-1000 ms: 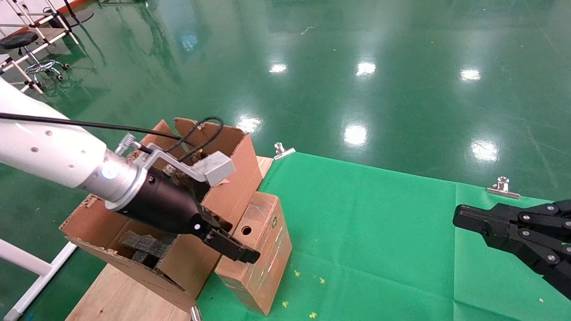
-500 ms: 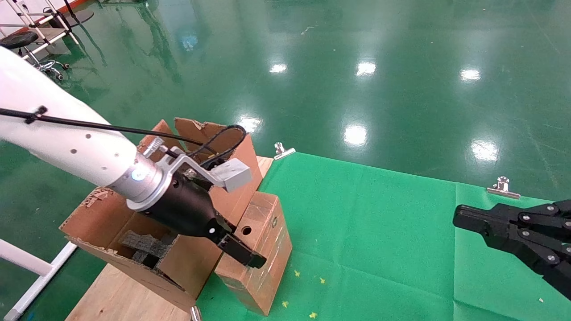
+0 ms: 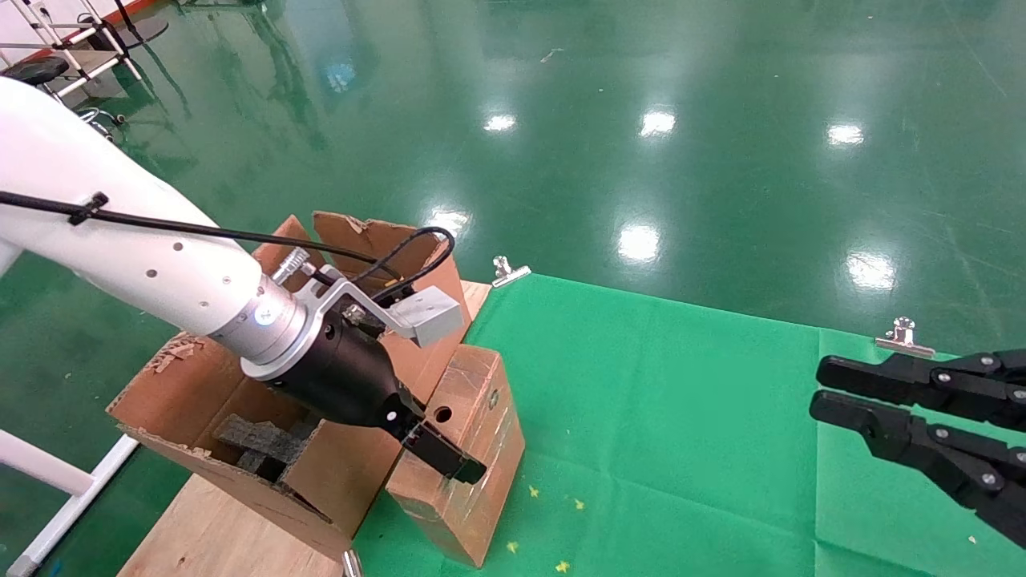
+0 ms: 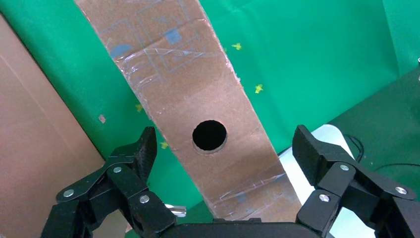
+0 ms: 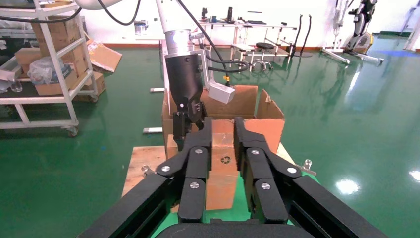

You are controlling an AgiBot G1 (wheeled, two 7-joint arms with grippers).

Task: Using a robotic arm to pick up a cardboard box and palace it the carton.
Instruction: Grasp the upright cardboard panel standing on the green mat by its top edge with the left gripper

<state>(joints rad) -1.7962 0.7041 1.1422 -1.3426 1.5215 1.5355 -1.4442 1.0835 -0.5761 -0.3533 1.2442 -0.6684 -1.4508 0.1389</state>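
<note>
The carton [image 3: 240,417], brown and torn-flapped, stands on a wooden board with black foam inside. Just beside it on the green cloth [image 3: 681,417] stands the box [image 3: 473,449], reddish-brown, taped, one round hole. The left gripper [image 4: 223,148] hangs spread open over it. The right gripper [image 3: 826,385], slightly parted, waits far right.

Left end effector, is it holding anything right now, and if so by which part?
Nothing is held. The left end effector is open, its fingers straddling the cardboard box near its round hole without closing on it. The right end effector holds nothing.
</note>
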